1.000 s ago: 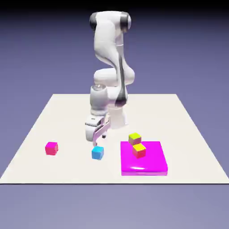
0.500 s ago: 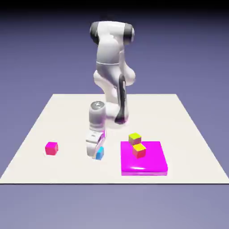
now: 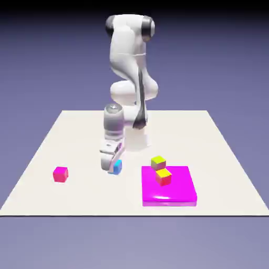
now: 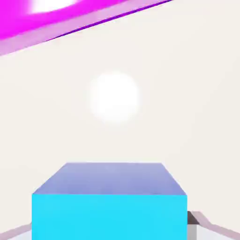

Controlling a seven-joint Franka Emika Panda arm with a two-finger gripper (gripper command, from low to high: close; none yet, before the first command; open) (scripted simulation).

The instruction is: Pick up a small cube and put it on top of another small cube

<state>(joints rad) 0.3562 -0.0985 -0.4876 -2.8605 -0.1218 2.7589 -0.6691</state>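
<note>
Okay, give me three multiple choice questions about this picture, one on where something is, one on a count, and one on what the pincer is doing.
1. Where does the cube with the orange-yellow top sit?
A. on the magenta slab
B. on the bare table
C. on the cyan-blue cube

2. How many small cubes show in the exterior view?
A. two
B. four
C. six

3. What state is the pincer in?
A. wide open above the table
B. shut on the cyan-blue cube
C. shut on the all-magenta cube

Answers: 1 A, it rests on the slab's top. 2 B: cyan-blue, all-magenta, lime-topped, orange-topped. 3 B, the hand view shows the cyan cube between the fingertips.
</note>
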